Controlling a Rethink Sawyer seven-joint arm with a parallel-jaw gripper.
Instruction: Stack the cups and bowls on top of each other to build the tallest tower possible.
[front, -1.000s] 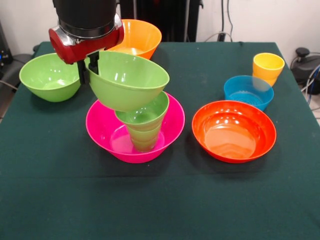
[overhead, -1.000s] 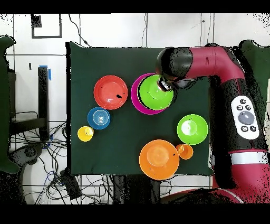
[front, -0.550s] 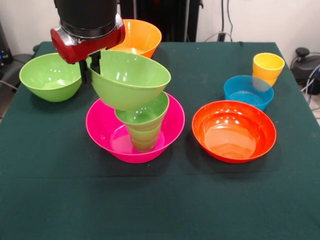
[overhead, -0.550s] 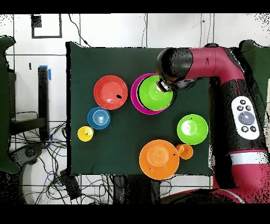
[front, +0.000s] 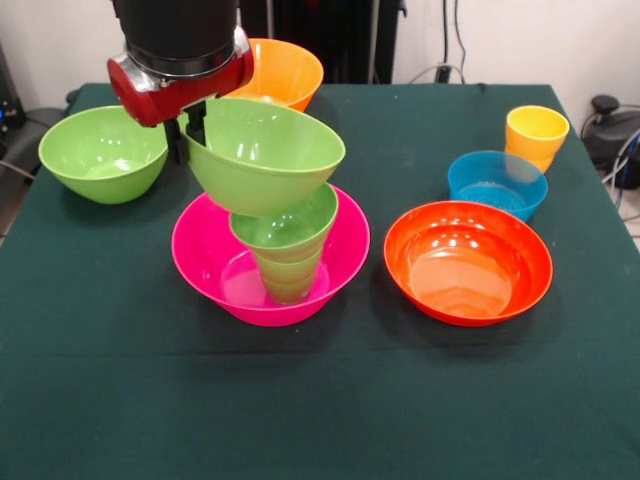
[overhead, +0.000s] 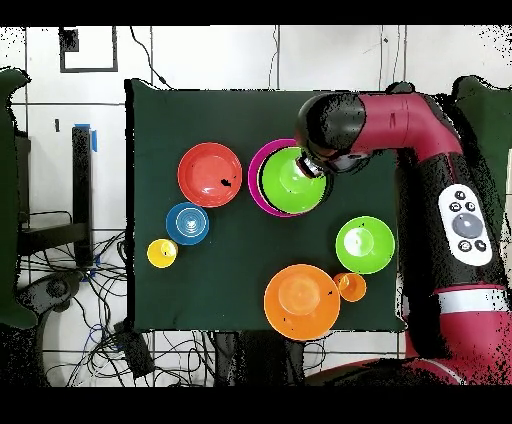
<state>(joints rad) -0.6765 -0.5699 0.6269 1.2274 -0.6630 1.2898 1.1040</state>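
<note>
A light green bowl (front: 262, 155) tilts above a green cup inside the pink bowl (front: 210, 265), mid-table; the gripper (front: 190, 130) pinches its rim. No readable writing shows anywhere

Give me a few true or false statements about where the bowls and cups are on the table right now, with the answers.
1. The claw holds a light green bowl by its rim. True.
2. That bowl sits level. False: it is tilted, over the green cup.
3. The pink bowl is the base of the stack. True.
4. The yellow cup is on top of the stack. False: it stands on the table behind the blue bowl.
5. The red-orange bowl is nested in the pink one. False: it sits alone beside it.
</note>
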